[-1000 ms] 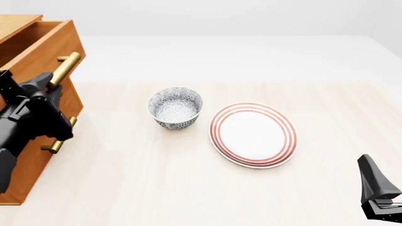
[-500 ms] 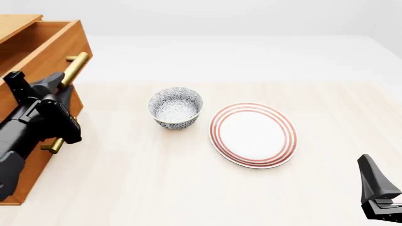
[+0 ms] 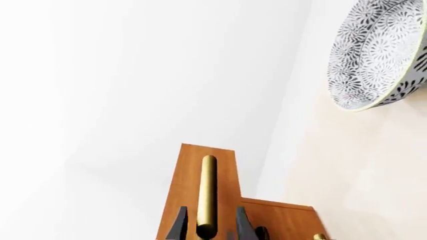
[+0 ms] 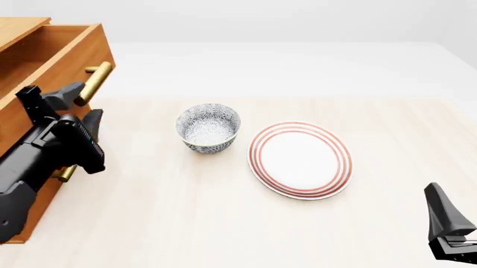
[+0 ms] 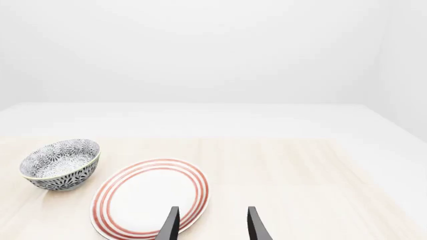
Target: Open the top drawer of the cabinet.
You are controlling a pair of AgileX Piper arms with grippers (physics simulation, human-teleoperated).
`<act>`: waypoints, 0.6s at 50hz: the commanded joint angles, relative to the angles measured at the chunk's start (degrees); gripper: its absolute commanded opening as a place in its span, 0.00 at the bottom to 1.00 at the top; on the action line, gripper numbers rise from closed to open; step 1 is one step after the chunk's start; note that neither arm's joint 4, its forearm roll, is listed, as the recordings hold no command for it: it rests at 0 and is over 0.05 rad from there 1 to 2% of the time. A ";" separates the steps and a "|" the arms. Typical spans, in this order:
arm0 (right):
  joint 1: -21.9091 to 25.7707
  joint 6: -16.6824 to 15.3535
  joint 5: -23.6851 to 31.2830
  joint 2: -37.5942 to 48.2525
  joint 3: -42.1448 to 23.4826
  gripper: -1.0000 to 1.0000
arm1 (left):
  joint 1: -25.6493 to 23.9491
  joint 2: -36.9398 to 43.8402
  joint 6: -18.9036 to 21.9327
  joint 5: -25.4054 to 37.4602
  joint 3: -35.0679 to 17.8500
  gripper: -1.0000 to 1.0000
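My left gripper (image 3: 207,225) is open around the brass handle (image 4: 97,80) of the top drawer (image 4: 56,50).
The drawer is standing pulled out from the cabinet (image 4: 30,195); right of the cabinet are sitting a patterned bowl (image 4: 209,128) and striped plate (image 4: 300,160), beyond which my right gripper (image 5: 211,225) is hanging parted, holding nothing.

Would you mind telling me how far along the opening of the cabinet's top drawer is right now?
Mostly done: the orange-brown wooden top drawer stands well out of the tall wooden cabinet, its hollow inside showing. In hand: the left pincer has a finger on each side of the brass bar handle. Left: perhaps a little more pull, then letting go. The right pincer hangs open over the table, uninvolved.
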 commanded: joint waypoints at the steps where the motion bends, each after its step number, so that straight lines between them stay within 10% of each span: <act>1: 0.00 0.00 -0.02 0.01 0.00 1.00 | -4.47 -2.16 0.29 3.08 3.60 1.00; 30: 0.00 -0.01 -0.02 0.02 0.00 1.00 | -8.72 -12.49 5.66 -0.92 13.15 1.00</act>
